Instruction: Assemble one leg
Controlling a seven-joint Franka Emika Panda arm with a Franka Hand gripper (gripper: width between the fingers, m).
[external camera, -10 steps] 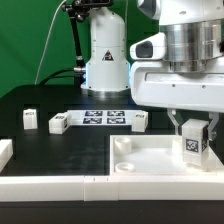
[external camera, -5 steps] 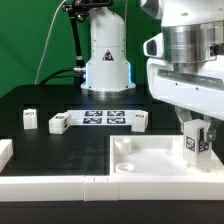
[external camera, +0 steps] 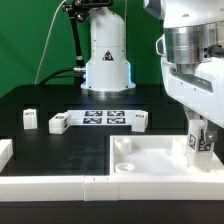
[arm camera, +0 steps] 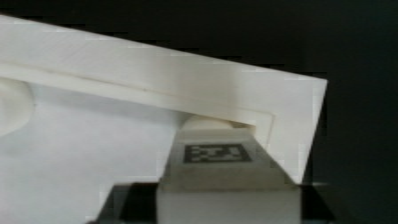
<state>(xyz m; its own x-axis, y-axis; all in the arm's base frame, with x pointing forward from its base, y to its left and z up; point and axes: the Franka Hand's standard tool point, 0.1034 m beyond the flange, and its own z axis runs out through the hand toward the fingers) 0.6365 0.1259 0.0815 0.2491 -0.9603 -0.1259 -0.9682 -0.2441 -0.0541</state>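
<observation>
Small white rectangular leg (external camera: 199, 146) clamped in closed two-finger gripper (external camera: 200, 130), held upright, tag outward, likely to seat end in corner socket. Leg at 4 o'clock in exterior view, over corner of large white square panel (external camera: 150, 162). Round socket (external camera: 123, 146) near 6 o'clock empty; seat beneath leg hidden.

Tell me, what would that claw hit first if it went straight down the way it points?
Probably the white panel: the claw points down, shut on the leg, whose lower end hangs right over the panel's corner. Whether they touch is unclear.
</observation>
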